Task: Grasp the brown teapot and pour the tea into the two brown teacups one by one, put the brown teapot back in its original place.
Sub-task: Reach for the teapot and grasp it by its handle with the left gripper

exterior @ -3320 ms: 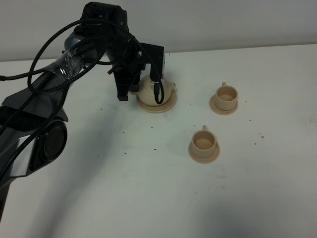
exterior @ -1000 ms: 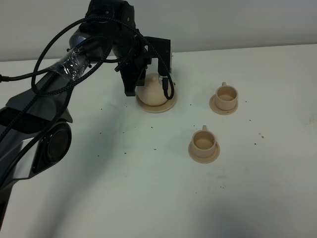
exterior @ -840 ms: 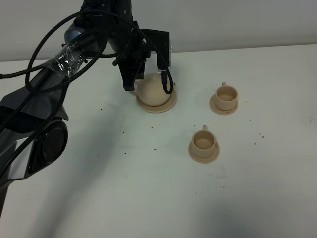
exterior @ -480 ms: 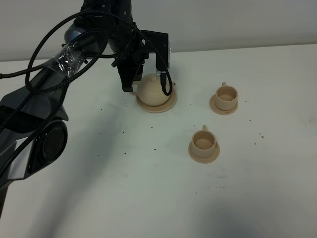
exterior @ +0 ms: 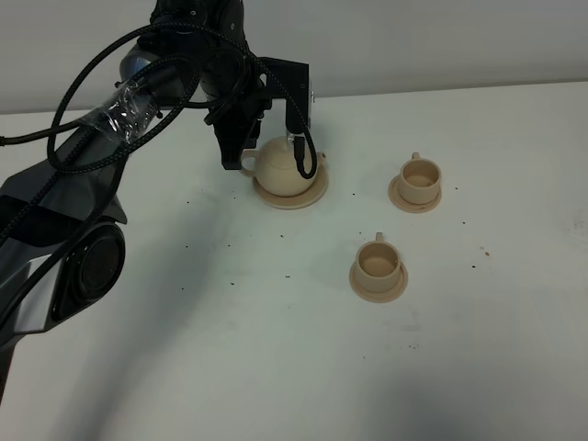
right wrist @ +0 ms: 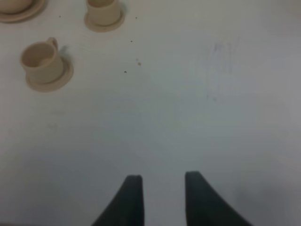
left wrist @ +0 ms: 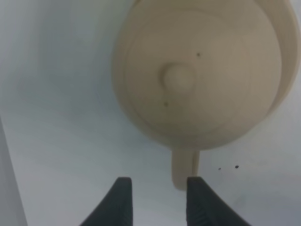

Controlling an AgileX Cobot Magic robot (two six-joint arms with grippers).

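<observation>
Beige on its wide saucer (exterior: 310,196), the brown teapot (left wrist: 197,70) could be shoved askew, its handle (left wrist: 184,167) seemingly met by one spread finger (left wrist: 200,202) of the left gripper (left wrist: 157,188); the right gripper (right wrist: 160,188) is likewise held spread.

White table (exterior: 276,367), matte, fills most of the view. Small dark specks (exterior: 287,275) are scattered over it, mostly mid-table and toward the right side, a couple near the right edge. The right wrist view also shows a faint grey scuff (right wrist: 221,52) on the surface. Plain pale wall (exterior: 441,41) behind the far edge. Soft grey shadow (exterior: 184,303) across the table's left part.
</observation>
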